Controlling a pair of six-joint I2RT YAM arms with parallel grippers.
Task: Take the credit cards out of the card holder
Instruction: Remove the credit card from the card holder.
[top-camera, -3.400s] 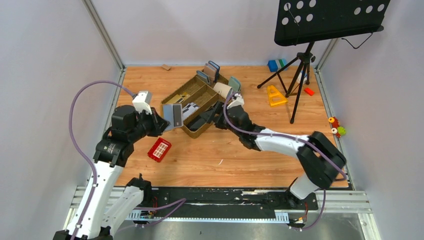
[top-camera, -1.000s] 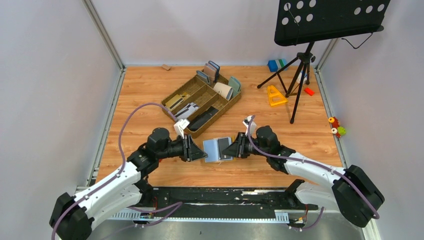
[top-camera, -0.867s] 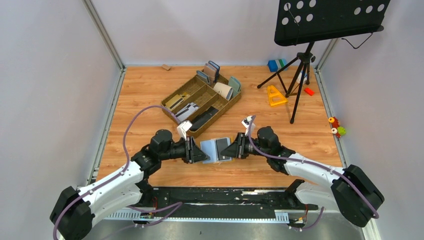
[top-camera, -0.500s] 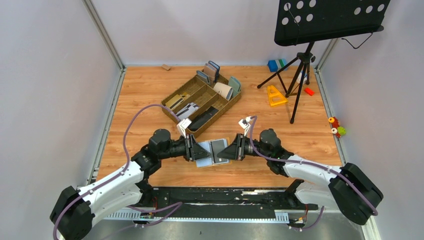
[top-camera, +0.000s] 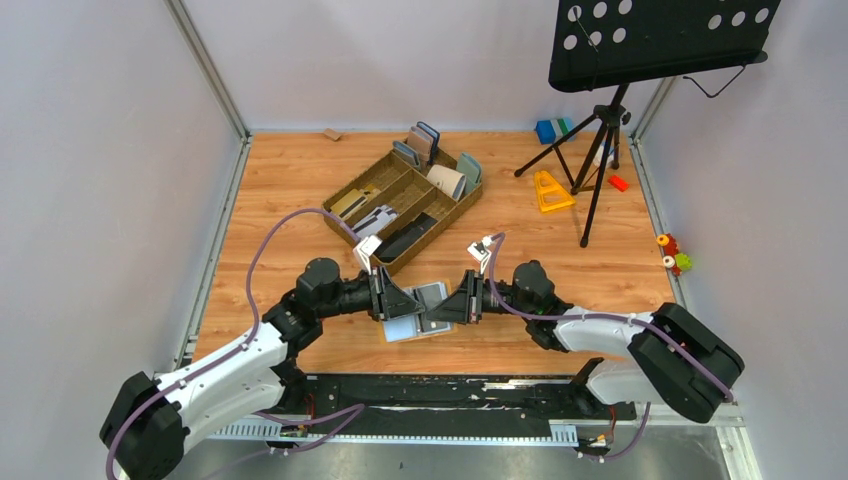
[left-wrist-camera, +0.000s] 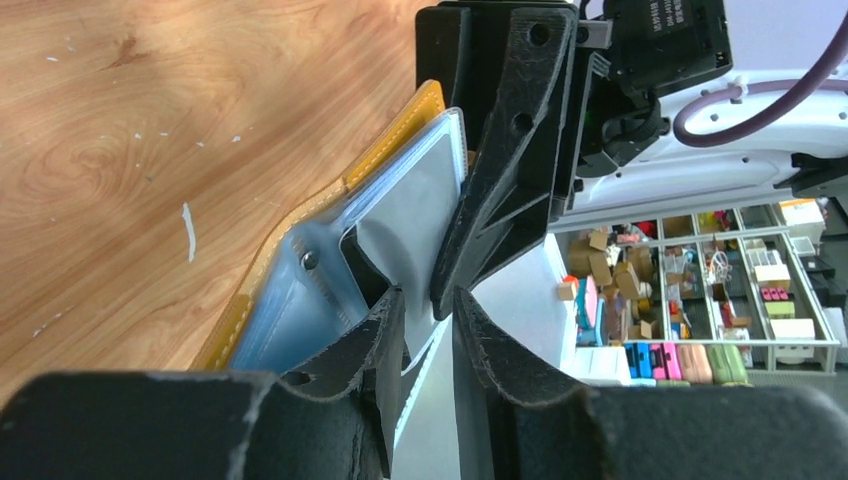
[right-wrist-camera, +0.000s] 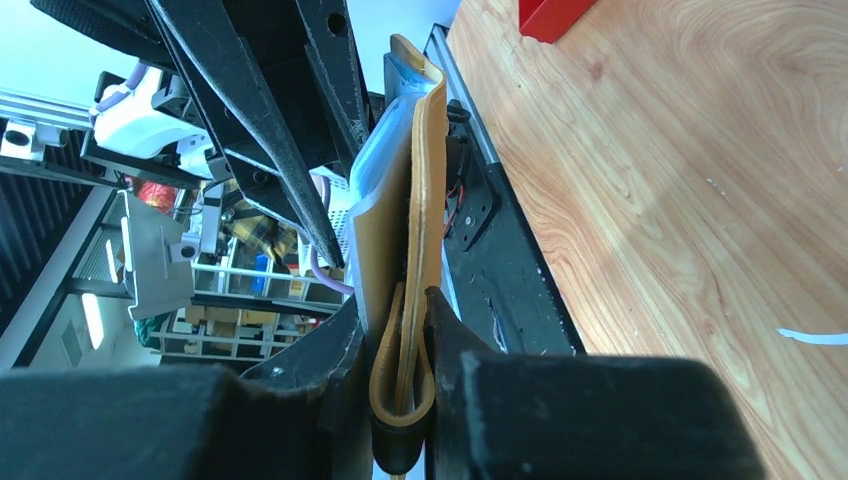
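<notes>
Two sets of jaws meet above the counter (top-camera: 560, 200), at six o'clock from the brown tray (top-camera: 345, 192). The right jaws, at three o'clock, clamp the folded spine of the yellow card holder (right-wrist-camera: 423, 190), which is held open in the air. At nine o'clock, the left jaws stand a little open around the edge of the holder's pale lining.
</notes>
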